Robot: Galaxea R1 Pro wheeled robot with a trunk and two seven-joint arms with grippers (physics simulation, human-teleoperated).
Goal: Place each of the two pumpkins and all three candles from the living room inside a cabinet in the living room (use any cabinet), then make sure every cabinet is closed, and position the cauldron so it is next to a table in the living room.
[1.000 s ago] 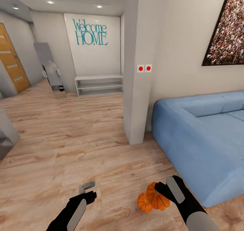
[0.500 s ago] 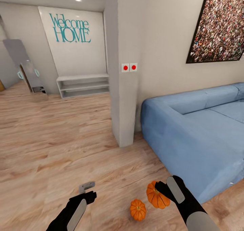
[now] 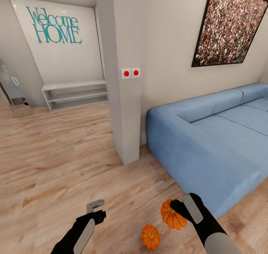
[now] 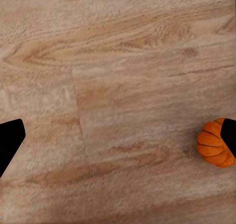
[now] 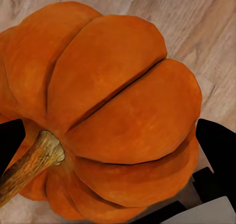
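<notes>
Holding one pumpkin above the wooden floor, the right gripper has its black fingers closed on both sides of it. From the right wrist view this held pumpkin shows its orange ribs and its brown stem from very close, and a dark fingertip is at each side of it.

The second pumpkin sits on the floor, lower in the head view and a little toward the robot's left from the held one, apart from it. It stands upright with the dark stem up. In the left wrist view the same pumpkin is partly behind one black finger, while the other finger is far on the opposite side, with bare floor between them. So the left gripper is spread apart and holds nothing; it hangs above the floor, well to the left of both pumpkins.

Ahead stands a white pillar with two red round buttons. A blue sofa is on its right side, against the wall with a framed picture. On the left, farther away, a white low shelf stands under the turquoise words "Welcome HOME".
</notes>
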